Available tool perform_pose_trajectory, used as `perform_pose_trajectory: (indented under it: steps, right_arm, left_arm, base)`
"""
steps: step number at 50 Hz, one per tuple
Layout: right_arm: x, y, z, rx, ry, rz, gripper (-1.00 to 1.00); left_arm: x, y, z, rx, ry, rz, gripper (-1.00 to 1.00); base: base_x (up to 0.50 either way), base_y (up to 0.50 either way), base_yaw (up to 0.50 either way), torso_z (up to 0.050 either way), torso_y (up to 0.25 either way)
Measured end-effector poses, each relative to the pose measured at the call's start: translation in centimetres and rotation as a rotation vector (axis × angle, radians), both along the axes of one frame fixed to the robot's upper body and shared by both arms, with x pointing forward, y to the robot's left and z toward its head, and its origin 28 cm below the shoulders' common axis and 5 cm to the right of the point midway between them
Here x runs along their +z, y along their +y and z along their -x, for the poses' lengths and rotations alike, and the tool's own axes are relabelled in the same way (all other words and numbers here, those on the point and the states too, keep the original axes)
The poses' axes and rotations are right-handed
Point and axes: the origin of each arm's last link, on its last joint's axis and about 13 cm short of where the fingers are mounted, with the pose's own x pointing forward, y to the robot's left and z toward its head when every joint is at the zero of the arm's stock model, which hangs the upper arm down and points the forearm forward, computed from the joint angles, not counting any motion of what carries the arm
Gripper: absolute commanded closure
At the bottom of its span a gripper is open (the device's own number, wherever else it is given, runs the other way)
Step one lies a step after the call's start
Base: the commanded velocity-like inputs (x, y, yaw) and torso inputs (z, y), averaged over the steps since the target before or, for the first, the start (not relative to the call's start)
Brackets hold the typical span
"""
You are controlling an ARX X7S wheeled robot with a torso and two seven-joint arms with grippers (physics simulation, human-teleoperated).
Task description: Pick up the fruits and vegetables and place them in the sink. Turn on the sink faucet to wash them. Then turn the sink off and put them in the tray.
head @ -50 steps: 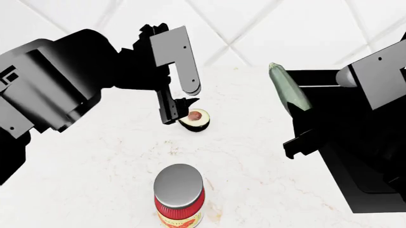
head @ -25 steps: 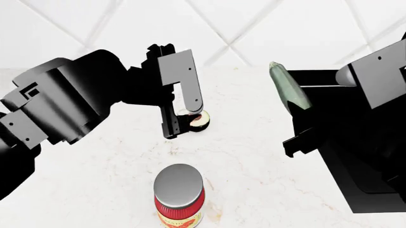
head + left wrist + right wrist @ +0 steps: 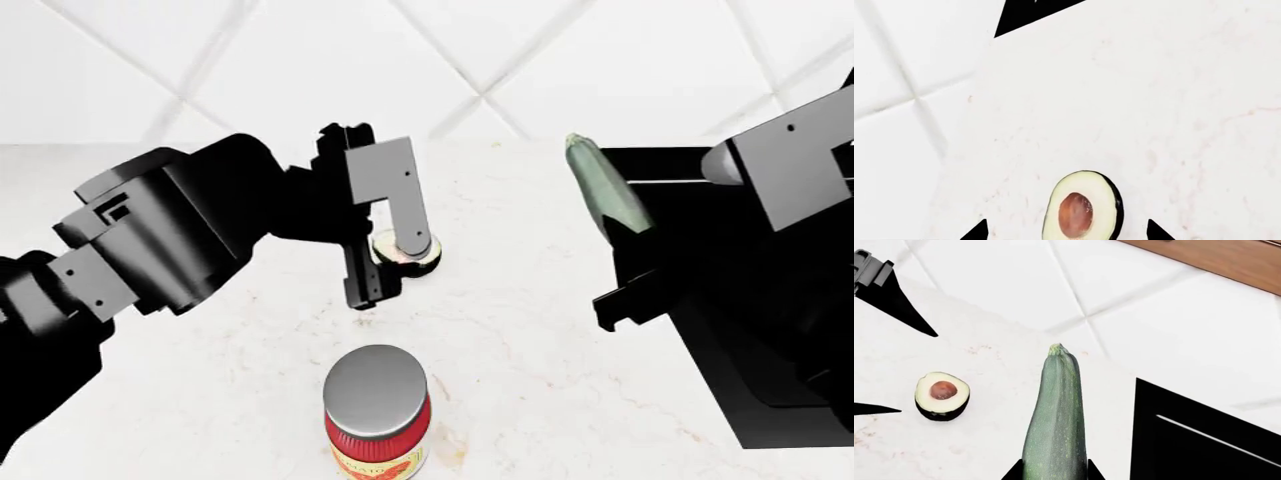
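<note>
Reaching: your left gripper (image 3: 396, 262), fingers apart, is still above the pale-fleshed halved avocado (image 3: 407, 255), not yet around it.
Holding: your right gripper (image 3: 1054, 475) is clamping the long dark-green zucchini (image 3: 1056, 420), at 3 o'clock, beside the matte-black sink (image 3: 747, 330).

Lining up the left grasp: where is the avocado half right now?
The avocado half lies cut side up on the white counter, centre-left in the head view, below the open left gripper's fingers, beyond the red-labelled jar.

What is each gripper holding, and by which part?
Right gripper grips the zucchini at its lower end. Left gripper is above the avocado, not yet holding it.
</note>
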Motion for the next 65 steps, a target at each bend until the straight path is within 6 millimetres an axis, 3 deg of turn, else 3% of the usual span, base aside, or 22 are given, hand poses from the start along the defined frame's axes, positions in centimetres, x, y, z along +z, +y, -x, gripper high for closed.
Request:
perform_pose_trajectory:
  steps: [41,58,59,65]
  right_arm:
    - [-1.5,-0.3,-0.9,-0.008,0.037,-0.007,1.0]
    - [-2.3,-0.5,-1.3,-0.013,0.05,-0.013,1.0]
    - [-2.3,-0.5,-1.3,-0.013,0.05,-0.013,1.0]
    - [-2.3,-0.5,-1.4,-0.013,0.051,-0.013,1.0]
  left_arm:
    - [-2.5,-1.3,-3.5,0.047,0.067,-0.025,-1.0]
    - [-4.9,-1.7,-4.7,0.052,0.112,-0.045,-1.0]
    - [-5.0,-1.7,-4.8,0.053,0.114,-0.046,1.0]
    - [-5.3,-1.7,-4.8,0.054,0.119,-0.047,1.0]
  base:
    - [0.0,0.0,0.0,0.0,0.0]
    - [0.0,0.0,0.0,0.0,0.0]
    - [0.0,0.0,0.0,0.0,0.0]
    - [0.0,0.0,0.0,0.0,0.0]
